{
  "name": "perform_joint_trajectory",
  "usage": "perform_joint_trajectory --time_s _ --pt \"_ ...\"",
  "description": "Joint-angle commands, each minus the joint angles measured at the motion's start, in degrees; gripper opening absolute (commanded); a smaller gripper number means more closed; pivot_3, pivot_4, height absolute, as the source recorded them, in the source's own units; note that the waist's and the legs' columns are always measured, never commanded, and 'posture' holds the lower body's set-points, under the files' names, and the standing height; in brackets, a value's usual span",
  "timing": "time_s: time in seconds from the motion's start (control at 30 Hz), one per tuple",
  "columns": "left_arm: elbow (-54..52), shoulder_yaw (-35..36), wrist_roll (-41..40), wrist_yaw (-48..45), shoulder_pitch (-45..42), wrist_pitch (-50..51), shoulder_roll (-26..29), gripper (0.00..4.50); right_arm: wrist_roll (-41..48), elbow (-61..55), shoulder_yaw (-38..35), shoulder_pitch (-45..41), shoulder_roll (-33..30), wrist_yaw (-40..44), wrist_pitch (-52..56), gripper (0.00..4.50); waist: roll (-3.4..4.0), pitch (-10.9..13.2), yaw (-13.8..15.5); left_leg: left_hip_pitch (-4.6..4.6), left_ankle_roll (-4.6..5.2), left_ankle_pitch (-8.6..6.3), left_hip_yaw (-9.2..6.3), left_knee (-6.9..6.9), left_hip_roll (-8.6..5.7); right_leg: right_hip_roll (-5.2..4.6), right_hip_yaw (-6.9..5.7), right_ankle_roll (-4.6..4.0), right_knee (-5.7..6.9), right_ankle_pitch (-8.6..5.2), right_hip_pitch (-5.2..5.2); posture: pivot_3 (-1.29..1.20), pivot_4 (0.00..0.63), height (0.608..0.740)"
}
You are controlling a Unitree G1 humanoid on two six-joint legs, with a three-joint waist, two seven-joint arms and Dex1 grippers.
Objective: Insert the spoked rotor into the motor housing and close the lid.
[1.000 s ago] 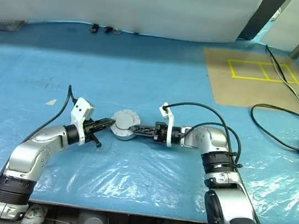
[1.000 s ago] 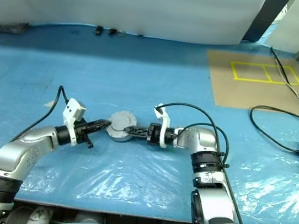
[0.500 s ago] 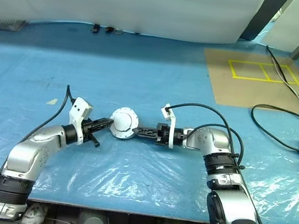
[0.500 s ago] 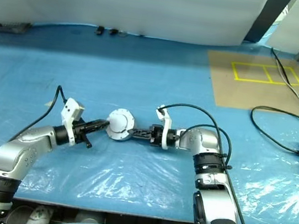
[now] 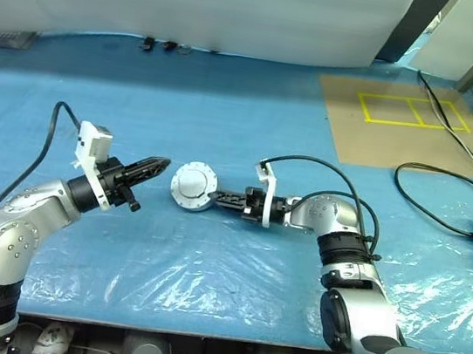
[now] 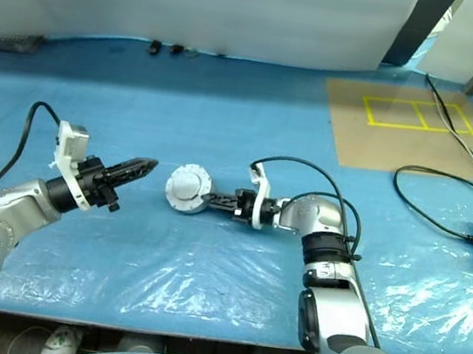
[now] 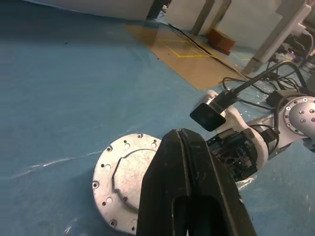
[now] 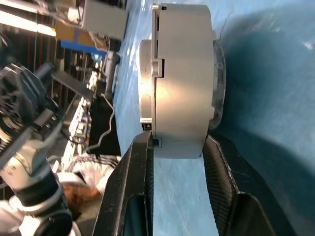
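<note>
The right gripper's (image 5: 216, 197) fingers clamped the closed motor housing (image 5: 193, 188) above the blue desk (image 5: 228, 114); the left gripper's (image 5: 161, 165) fingers were pressed together nearby.

Blue plastic-covered table (image 5: 225, 131) with what lies on it

The closed motor housing (image 5: 194, 187) is held by the right gripper above the table, near the middle. A brown cardboard sheet (image 5: 398, 125) marked with yellow tape rectangles (image 5: 413, 111) lies at the far right, black cables (image 5: 447, 185) trailing beside it. Small dark clips (image 5: 160, 44) sit at the far edge.
</note>
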Motion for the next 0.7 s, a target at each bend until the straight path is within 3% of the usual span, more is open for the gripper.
perform_joint_trajectory --time_s 0.03,0.1,0.2,0.4,0.6,0.7 --pt "4.11 5.98 -6.22 4.69 -2.07 1.07 -2.29 0.00 10.83 -4.17 -8.84 -4.02 0.42 2.98 5.18 1.05 -0.04 0.11 0.29 -0.03 0.00 0.00 -0.01 0.04 0.00 0.00 0.00 0.00 0.00 0.00 -0.07 0.00 0.150 0.740" --pt "6.36 9.44 -11.52 6.95 -3.06 2.30 -3.58 0.00 13.63 -9.21 -8.80 -3.38 0.72 3.37 8.59 1.05 -0.06 0.12 0.71 -0.36 0.06 0.04 -0.06 0.16 0.03 0.04 -0.02 0.20 0.06 0.14 -0.33 0.00 0.150 0.740" --pt "8.27 11.79 -15.74 8.52 -2.78 3.25 -4.45 0.60 16.06 -13.76 -8.29 -2.81 1.37 2.03 11.81 1.05 -0.09 0.10 0.93 -0.66 0.20 0.14 -0.07 0.19 0.09 0.16 -0.02 0.23 0.04 0.16 -0.47 0.00 0.150 0.740" --pt "5.36 13.07 -28.24 10.75 -1.17 5.57 -5.89 2.56 18.61 -16.67 -9.06 -3.39 1.92 0.64 12.91 1.05 -0.19 0.13 1.69 -0.70 0.16 0.12 -0.10 0.25 0.10 0.14 -0.07 0.24 -0.07 0.16 -0.49 0.00 0.150 0.740" --pt "4.28 12.51 -33.34 13.60 1.81 4.72 -6.12 4.47 19.64 -17.91 -8.26 -4.13 2.12 0.34 13.40 1.05 -0.23 0.14 2.54 -0.68 -0.04 -0.01 -0.12 0.26 0.14 0.10 -0.10 0.24 0.06 0.17 -0.49 0.00 0.150 0.740" --pt "4.19 11.40 -34.30 13.63 3.24 5.12 -5.71 4.47 19.46 -17.94 -7.47 -4.22 1.81 0.34 13.14 1.05 -0.24 0.14 2.53 -0.68 -0.04 -0.01 -0.12 0.28 0.14 0.10 -0.10 0.28 0.09 0.19 -0.47 0.00 0.150 0.740"
